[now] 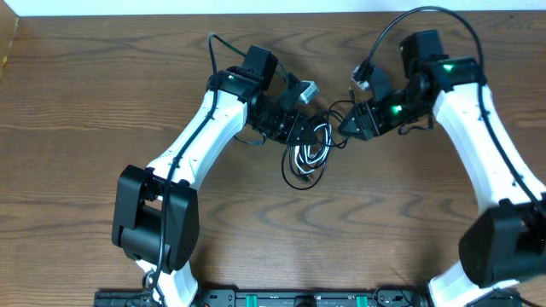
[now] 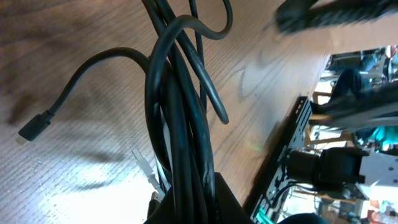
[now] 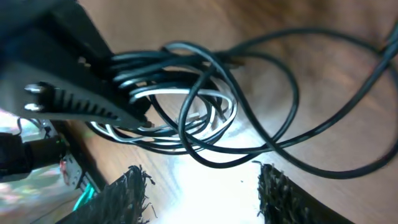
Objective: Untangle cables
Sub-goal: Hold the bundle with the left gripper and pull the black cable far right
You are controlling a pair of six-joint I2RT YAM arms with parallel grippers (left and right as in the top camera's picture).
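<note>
The cables (image 1: 309, 153) hang from my left gripper in a tangled bundle of black cords and one white cord above the table's middle back. My left gripper (image 1: 297, 130) is at the bundle's left side. In the left wrist view it (image 2: 199, 208) is shut on several black cords (image 2: 180, 124) that run up between its fingers. A black plug end (image 2: 32, 129) hangs loose above the wood and a white plug (image 2: 144, 165) sits next to the fingers. My right gripper (image 1: 348, 126) is just right of the bundle. In the right wrist view it (image 3: 202, 196) is open and empty, with the cords (image 3: 261, 143) and white cord (image 3: 186, 93) ahead of it.
The wooden table (image 1: 102, 102) stretches to both sides. A black equipment rack (image 1: 281, 298) runs along the front edge. The right arm's own thick black cable (image 1: 409, 15) arcs at the back. The left gripper (image 3: 68, 87) fills the upper left of the right wrist view.
</note>
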